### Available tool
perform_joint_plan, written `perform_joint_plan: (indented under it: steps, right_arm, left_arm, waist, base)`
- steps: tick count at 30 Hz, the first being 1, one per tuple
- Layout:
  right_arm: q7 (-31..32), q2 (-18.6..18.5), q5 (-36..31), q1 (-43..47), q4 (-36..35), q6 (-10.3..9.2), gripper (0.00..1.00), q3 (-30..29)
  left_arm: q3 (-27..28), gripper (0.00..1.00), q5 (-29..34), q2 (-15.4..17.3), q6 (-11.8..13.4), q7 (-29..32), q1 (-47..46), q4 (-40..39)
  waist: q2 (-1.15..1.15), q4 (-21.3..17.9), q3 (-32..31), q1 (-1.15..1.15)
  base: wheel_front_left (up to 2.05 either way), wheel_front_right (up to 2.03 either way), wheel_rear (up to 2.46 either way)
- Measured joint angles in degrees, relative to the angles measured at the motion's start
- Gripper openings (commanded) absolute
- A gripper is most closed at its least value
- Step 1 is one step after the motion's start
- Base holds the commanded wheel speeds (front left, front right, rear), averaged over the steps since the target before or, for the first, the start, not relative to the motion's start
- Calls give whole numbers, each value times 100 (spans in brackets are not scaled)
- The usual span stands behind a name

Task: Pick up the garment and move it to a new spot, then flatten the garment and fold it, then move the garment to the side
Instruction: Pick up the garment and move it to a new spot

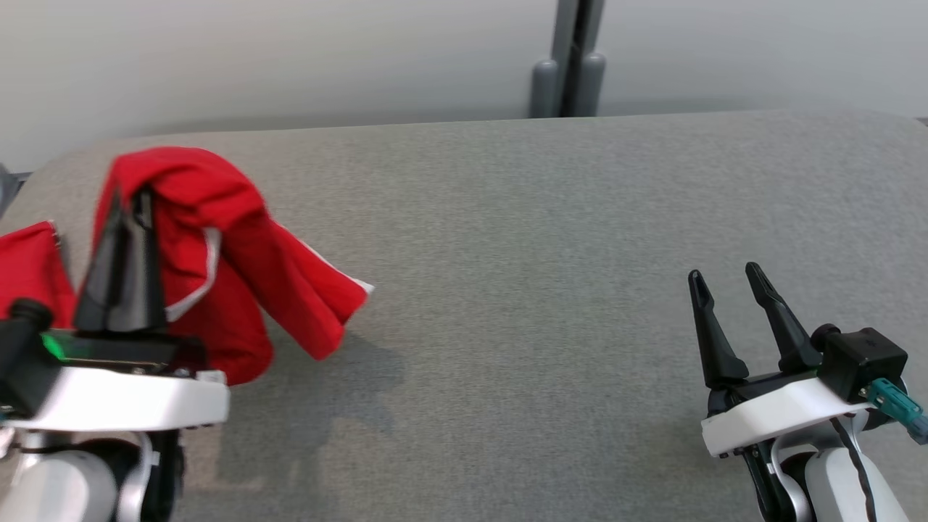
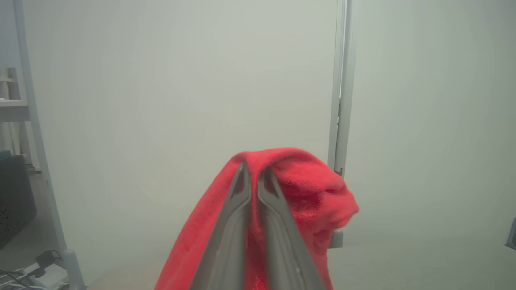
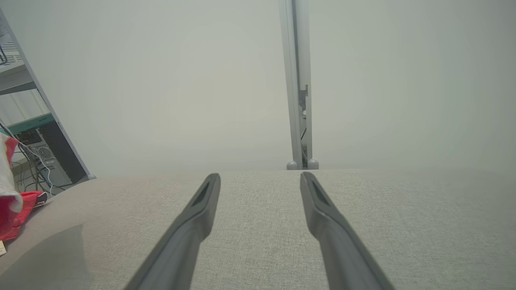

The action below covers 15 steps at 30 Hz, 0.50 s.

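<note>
Red white-trimmed cloth garment (image 1: 232,254) hangs upper left, clamped in the closed left gripper (image 1: 130,206) above the grey fabric table (image 1: 522,239); right gripper (image 1: 725,275) gapes empty. Probably mid-carry; next, set it down and spread it.

My left gripper (image 1: 132,196) and right gripper (image 1: 725,272) each bear two long, tapering black fingers (image 1: 714,341) on a white wrist shell (image 1: 776,413); a green light (image 1: 54,346) glows left, a teal plug (image 1: 895,406) and black cable (image 1: 852,449) sit right.
</note>
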Motion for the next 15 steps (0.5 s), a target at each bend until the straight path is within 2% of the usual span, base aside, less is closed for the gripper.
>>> perform_joint_plan:
  steps: [6, 10, 11, 15]
  right_arm:
    - [7, 0, 4, -25, -63, 0, 100, 13]
    - [-13, 0, 56, -27, -58, 0, 100, 19]
    - [-13, 0, 56, -27, -58, 0, 100, 19]
    - [-53, 0, 98, -26, -23, 0, 100, 57]
  left_arm:
    - [-772, 0, 57, -298, -311, 196, -210, 291]
    - [-1377, 0, 94, -599, -666, 323, -537, 756]
    - [-1377, 0, 94, -599, -666, 323, -537, 756]
    - [-1895, 0, 176, -927, -942, 421, -826, 1298]
  waist:
    - [0, -480, 111, 0]
    - [0, -822, 198, 0]
    - [0, -822, 198, 0]
    - [0, -1135, 278, 0]
  base:
    - [0, 0, 0]
    - [0, 0, 0]
    - [0, 0, 0]
    - [0, 0, 0]
